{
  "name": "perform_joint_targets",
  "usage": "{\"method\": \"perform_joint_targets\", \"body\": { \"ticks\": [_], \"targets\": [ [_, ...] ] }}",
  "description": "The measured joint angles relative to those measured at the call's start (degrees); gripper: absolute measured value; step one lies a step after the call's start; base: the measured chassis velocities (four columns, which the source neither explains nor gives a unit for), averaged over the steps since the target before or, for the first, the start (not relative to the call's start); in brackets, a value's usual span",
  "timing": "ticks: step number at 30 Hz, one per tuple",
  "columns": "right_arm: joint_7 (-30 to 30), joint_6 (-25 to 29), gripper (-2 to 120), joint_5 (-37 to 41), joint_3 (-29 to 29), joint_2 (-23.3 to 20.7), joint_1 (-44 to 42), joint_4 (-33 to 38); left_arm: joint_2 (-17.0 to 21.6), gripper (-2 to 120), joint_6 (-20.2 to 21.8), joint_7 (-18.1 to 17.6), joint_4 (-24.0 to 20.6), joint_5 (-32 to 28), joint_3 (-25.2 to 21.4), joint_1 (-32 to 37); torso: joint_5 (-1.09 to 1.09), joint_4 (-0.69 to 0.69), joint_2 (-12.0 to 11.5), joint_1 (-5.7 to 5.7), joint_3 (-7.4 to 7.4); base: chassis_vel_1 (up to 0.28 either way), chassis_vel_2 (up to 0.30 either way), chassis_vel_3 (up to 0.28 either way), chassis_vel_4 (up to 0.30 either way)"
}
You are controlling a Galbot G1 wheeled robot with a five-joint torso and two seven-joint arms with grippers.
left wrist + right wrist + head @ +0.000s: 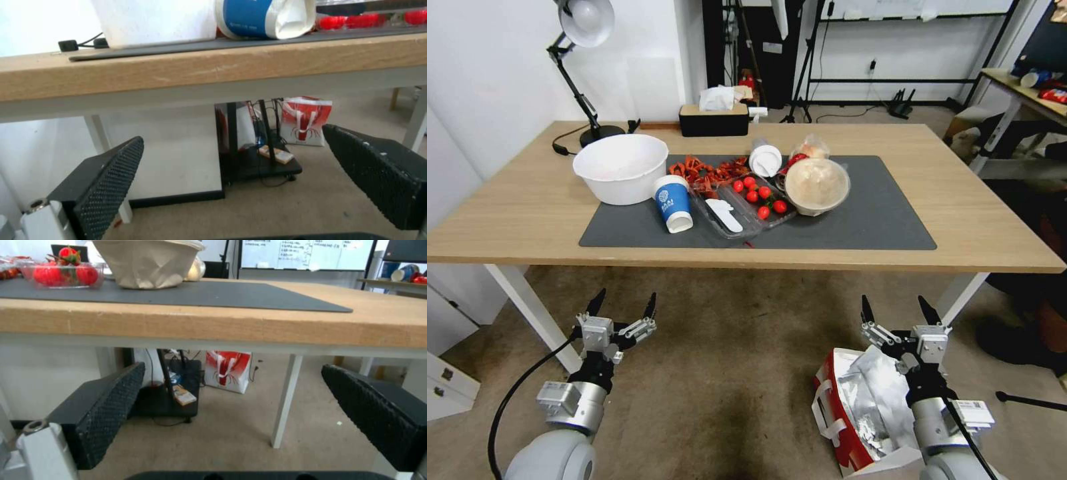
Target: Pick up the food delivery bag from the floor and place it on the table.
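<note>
Here, the left claw [621, 305] hangs low in front of the desk [527, 220], above bare floor [720, 373], its fingers spread wide with nothing between them. On the desk a dark mat [860, 220] carries, from left to right, a white bowl [620, 167], a blue cup [672, 202], a clear tray [730, 217] with a white spoon, red tomatoes [760, 195], a white lidded cup lying on its side [765, 159] and a beige bowl [817, 185]. A lamp [584, 40] stands at the far left corner and a black tissue box [714, 119] at the far edge.

The right claw [900, 308] is also low before the desk, fingers wide apart and holding nothing. Under its wrist the bag [854, 407] sits on the floor, near the desk's right leg. Its mouth gapes open and shows crumpled silver foil lining; the outer wall is red with a white strap handle hanging on its left face, and a white panel shows at the bottom edge. The arm covers part of the bag's right side, and the claw does not touch it.

In both wrist views a second red-and-white bag [228, 370] stands on the floor beyond the desk.
</note>
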Motion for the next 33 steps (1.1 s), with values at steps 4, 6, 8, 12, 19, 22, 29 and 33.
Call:
{"method": "perform_joint_targets", "body": {
  "ticks": [4,6,8,12,19,22,29,33],
  "targets": [
    [0.0,0.2,100,0.0,0.0,0.1,-0.2,0.0,-0.2,100,0.0,0.0,0.0,0.0,0.4,-0.1,0.00,0.00,-0.9,-0.36,-0.52,0.000,0.000,0.000,0.000],
    [0.0,0.4,100,0.0,0.1,0.2,-0.4,0.1,-0.2,100,0.0,0.0,0.0,0.0,0.6,-0.1,0.00,0.00,-1.8,-0.76,-1.06,0.000,0.000,0.000,0.000],
    [0.0,0.4,100,0.0,0.1,0.2,-0.4,0.1,-0.2,100,0.0,0.0,0.1,0.0,0.6,-0.1,0.00,0.00,-2.0,-0.83,-1.17,0.000,0.000,0.000,0.000],
    [0.0,0.4,100,0.0,0.1,0.4,-0.3,0.1,0.0,100,0.1,0.0,0.1,0.0,0.4,-0.2,0.00,0.00,-3.0,-1.18,-1.75,0.000,0.000,0.000,0.000],
    [0.0,0.4,100,0.0,0.1,0.5,-0.2,0.1,-0.2,100,0.1,0.1,0.2,0.0,0.5,-0.1,0.00,0.00,-4.9,-1.99,-2.86,0.000,0.000,0.000,0.000],
    [0.0,0.4,100,0.1,0.2,0.5,-0.3,0.1,-0.3,100,0.1,0.1,0.2,0.0,0.5,-0.2,0.00,0.00,-5.8,-2.40,-3.40,0.000,0.000,0.000,0.000],
    [0.0,0.5,100,0.2,0.3,0.5,-0.3,0.1,-0.2,100,0.0,0.0,0.4,0.0,0.4,-0.5,0.00,0.00,-7.5,-3.06,-4.46,0.000,0.000,0.000,0.000],
    [0.0,0.5,100,0.2,0.4,0.5,-0.3,0.0,-0.2,100,-0.1,0.0,0.5,0.0,0.5,-0.2,0.00,0.00,-8.5,-3.42,-5.06,0.000,0.000,0.000,0.000]
  ]
}}
